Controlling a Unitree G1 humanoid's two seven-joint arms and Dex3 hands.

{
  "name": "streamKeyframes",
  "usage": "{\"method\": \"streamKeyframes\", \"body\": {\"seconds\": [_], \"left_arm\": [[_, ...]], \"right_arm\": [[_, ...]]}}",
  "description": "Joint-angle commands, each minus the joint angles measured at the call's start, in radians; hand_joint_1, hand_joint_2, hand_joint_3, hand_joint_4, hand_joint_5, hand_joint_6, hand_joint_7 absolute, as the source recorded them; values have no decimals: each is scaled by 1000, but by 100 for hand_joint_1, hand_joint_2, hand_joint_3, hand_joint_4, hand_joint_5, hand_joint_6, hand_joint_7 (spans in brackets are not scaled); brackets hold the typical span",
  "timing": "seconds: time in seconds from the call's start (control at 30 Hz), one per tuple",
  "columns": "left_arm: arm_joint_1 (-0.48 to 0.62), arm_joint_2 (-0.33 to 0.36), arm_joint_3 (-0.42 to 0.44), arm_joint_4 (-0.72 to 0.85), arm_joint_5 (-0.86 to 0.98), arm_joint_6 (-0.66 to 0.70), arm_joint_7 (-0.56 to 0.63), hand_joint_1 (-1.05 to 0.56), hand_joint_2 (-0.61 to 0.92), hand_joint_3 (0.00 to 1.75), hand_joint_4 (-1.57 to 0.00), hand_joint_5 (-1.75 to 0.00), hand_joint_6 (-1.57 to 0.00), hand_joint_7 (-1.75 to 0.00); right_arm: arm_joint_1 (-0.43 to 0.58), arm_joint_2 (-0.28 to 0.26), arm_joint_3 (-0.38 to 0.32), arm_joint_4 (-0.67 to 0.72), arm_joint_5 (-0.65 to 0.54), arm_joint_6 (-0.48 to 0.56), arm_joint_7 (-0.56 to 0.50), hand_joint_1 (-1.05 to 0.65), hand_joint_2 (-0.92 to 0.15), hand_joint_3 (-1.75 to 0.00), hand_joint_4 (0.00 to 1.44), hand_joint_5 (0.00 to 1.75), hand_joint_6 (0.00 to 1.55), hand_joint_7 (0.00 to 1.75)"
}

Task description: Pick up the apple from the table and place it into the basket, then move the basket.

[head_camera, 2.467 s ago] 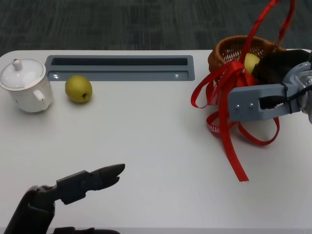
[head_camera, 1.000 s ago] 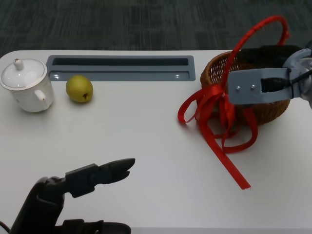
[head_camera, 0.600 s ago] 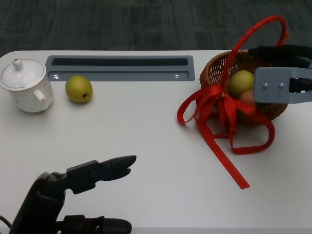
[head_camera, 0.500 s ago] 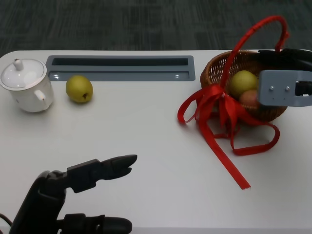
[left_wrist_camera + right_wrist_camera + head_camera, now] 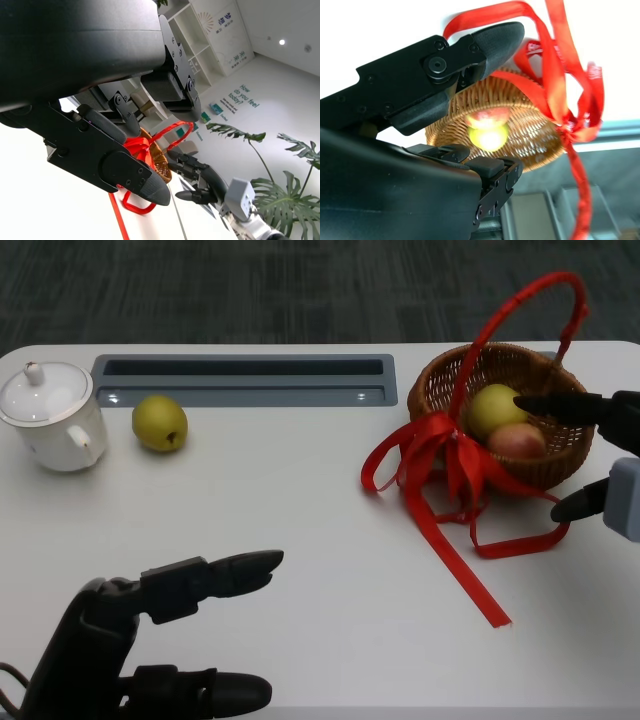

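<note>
Right hand (image 5: 590,455) fingers spread, holding nothing, beside the brown wicker basket (image 5: 440,380); reddish apple (image 5: 517,440) sits inside next to a yellow-green one. Left hand (image 5: 160,640) empty, fingers apart. Risk: fingers snagging the red ribbon (image 5: 450,500), tipping the basket.

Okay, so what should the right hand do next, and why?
Probably pull the right hand back from the basket, still open. Two fruits already sit inside the basket, and the hand's fingers are spread at the rim, holding nothing.
</note>
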Motion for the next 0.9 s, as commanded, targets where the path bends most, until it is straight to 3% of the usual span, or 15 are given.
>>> {"method": "streamKeyframes", "body": {"seconds": [0.03, 0.23, 0.47, 0.7, 0.9], "left_arm": [[-17, 24, 9, 20, -18, -11, -7, -55, 71, 0, -99, -1, -79, 0], [-43, 42, 13, 35, -29, -8, -14, -55, 71, 0, -99, -1, -79, 0], [-54, 56, 20, 27, -23, 9, -14, -58, 71, 0, -97, 0, -80, -1], [-46, 44, 27, 15, -15, 11, -3, -58, 70, 0, -94, 0, -82, -1], [-45, 43, 34, 16, -29, 13, -4, -57, 69, 0, -93, 0, -83, -1]], "right_arm": [[81, -27, -45, -57, 65, -117, -23, -81, -82, -1, 35, 1, 34, 1], [206, 18, -86, -145, 175, -298, 4, -66, -83, -1, 42, 2, 38, 1], [303, 105, -97, -246, 228, -414, -14, -56, -85, 0, 55, 3, 48, 2], [376, 163, -78, -329, 306, -448, 44, -55, -87, -1, 61, 2, 53, 2], [428, 222, -48, -379, 448, -438, 147, -53, -87, 0, 67, 2, 58, 2]]}}
